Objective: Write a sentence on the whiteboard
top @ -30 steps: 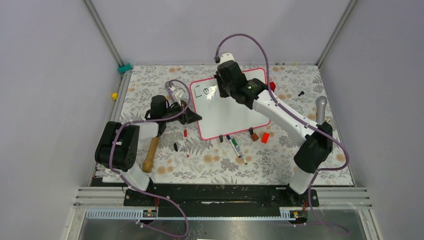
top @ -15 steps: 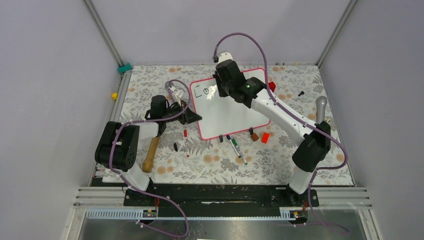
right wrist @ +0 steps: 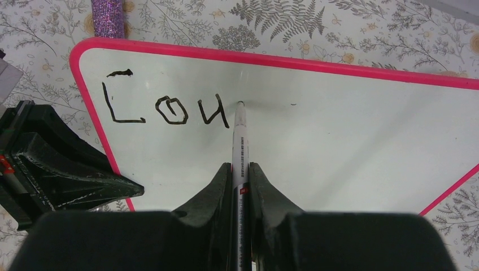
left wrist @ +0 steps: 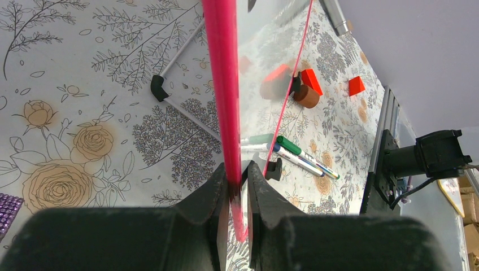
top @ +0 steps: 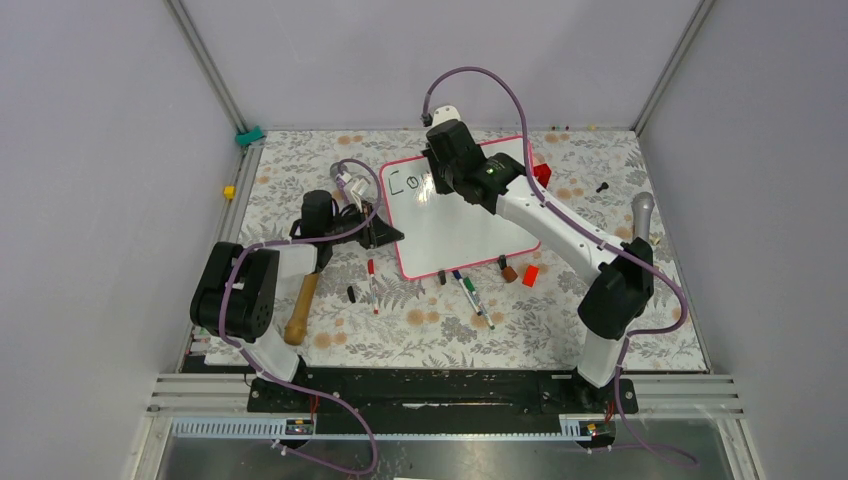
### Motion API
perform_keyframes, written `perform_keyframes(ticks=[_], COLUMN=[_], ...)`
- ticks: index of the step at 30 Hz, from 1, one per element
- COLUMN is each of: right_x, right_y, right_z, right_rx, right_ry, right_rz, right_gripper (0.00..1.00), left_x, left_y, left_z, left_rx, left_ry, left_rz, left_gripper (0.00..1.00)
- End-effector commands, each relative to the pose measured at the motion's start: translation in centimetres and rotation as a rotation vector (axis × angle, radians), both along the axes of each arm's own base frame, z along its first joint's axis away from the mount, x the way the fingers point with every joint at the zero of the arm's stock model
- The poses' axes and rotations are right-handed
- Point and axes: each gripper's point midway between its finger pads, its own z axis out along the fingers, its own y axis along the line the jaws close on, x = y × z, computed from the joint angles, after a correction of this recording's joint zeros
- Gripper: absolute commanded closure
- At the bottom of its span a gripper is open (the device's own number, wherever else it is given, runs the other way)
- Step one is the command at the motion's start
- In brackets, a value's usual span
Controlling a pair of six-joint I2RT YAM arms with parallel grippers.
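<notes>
I read "Cou" on the whiteboard (right wrist: 339,164): black lettering (right wrist: 169,110) near its 10 o'clock corner in the right wrist view, the C squared off like a bracket. The right gripper (right wrist: 240,169) is pinched tight on a marker (right wrist: 240,135), whose tip rests on the board just at 3 o'clock of the "u". There is small print along the barrel, too fine for me to read. From the tip toward 3 o'clock the white runs bare to the pink frame, so that side is open. The left gripper (left wrist: 237,175) is pressed together on the frame itself, at the board's 8 o'clock edge in the overhead view, and its wrist camera sees the board's glossy white face at a slant, between a thick near pink edge and a thin far one. In the overhead view the board sits at the table's middle, toward 12 o'clock. Its 6 o'clock edge is crowded: loose pens (top: 470,292), a brown cylinder (top: 509,273) and a red block (top: 530,275) lie just beside it. A wooden handle (top: 300,305) lies at 8 o'clock, partly under the left arm. From above the right arm covers the board's 12 o'clock part, and the writing shrinks to a bracket and a ring. A purple sparkly tube (right wrist: 107,10) is cut off at the right wrist view's top edge. It may be a cable sleeve, but I cannot be sure.
</notes>
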Motion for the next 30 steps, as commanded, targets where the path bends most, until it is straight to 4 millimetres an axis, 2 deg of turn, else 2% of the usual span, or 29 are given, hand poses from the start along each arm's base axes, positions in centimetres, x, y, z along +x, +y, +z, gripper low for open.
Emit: perform_keyframes(ticks=[1,17,18,19,20,30], right_x=[0.5,-0.3,-1.3,-0.6,-0.5,-1.1], right_y=[0.7,-0.1,-1.0,-0.4,-0.3,-0.6], right_z=[1.6,0.5,4.3,0.7,0.2,-0.5], right_rx=[0.009,-0.019,0.036,-0.016,-0.025,-0.029], right_ry=[-0.043,-0.010,-0.069,-0.013,-0.005,0.012], right_rz=[0.000,0.000,-0.001,-0.001,-0.001,0.001], right_gripper=[1.00,1.00,1.00,1.00,1.00,1.00], left_x=[1.2,1.2,1.2,1.3,1.3,1.2], left_y=[1.0,1.1,1.1,1.1,1.1,1.2], left_z=[-2.6,-2.6,-2.5,-2.6,-2.6,-2.6], left_rx=[0.095,0.093,0.092,0.092,0.092,0.091], left_ry=[0.004,0.004,0.003,0.004,0.005,0.006], left_rz=[0.069,0.071,0.072,0.072,0.072,0.074], left_gripper=[1.00,1.00,1.00,1.00,1.00,1.00])
